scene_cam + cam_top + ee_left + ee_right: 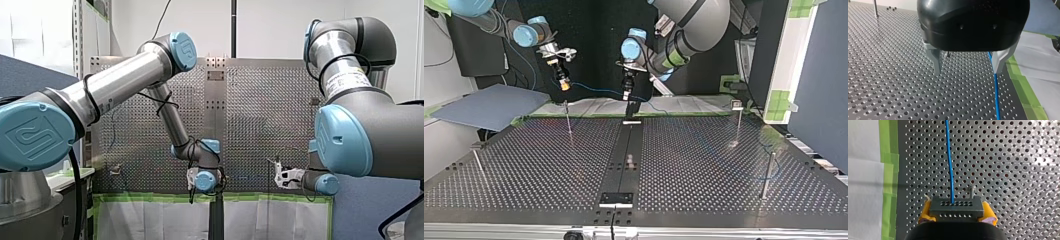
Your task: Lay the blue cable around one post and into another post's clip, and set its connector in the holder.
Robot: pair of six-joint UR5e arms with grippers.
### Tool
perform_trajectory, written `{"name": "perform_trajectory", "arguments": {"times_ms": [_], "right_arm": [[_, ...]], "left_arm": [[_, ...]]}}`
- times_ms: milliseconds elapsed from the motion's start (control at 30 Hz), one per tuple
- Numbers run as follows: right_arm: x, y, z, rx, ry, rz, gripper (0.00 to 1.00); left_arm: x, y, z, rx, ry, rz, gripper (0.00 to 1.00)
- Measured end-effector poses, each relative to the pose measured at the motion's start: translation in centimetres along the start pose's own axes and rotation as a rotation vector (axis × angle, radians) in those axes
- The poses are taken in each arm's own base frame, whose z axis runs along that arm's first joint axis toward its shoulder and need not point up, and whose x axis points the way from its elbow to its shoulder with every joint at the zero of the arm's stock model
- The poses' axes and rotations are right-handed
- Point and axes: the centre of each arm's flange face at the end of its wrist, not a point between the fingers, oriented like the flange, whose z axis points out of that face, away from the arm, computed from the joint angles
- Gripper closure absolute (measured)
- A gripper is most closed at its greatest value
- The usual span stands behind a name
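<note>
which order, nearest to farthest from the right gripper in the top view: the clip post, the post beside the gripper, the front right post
From my right gripper:
1. the post beside the gripper, at the view's left, by the table's far edge.
2. the clip post, also by the far edge, across at the right.
3. the front right post, further right and closer to the camera.

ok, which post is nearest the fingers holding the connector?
The thin post left of the centre strip at the top view's far edge: almost under my right gripper and its connector; the other three stand far off.
</note>
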Motion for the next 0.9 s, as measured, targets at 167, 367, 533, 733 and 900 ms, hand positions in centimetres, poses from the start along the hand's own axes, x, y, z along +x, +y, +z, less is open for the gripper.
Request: {"name": "perform_trajectory", "arguments": {"times_ms": [167,367,533,733,900], "right_arm": [[0.0,0.0,0.0,0.000,0.000,0.000,1.00],[0.0,0.0,0.0,0.000,-0.004,-0.003,1.00],[0.0,0.0,0.0,0.000,-0.007,-0.005,1.00],[0.0,-0.1,0.0,0.002,-0.007,-0.006,1.00],[0.0,-0.1,0.0,0.002,-0.008,-0.006,1.00]], "left_arm": [[0.1,0.0,0.0,0.002,0.006,0.023,0.00],[0.2,0.0,-0.2,0.007,0.018,0.040,0.00],[0.2,-0.2,-0.2,0.015,0.016,0.038,0.00],[0.2,0.0,0.0,0.018,0.013,0.031,0.00],[1.5,0.3,0.4,0.011,0.036,0.034,0.00]]}}
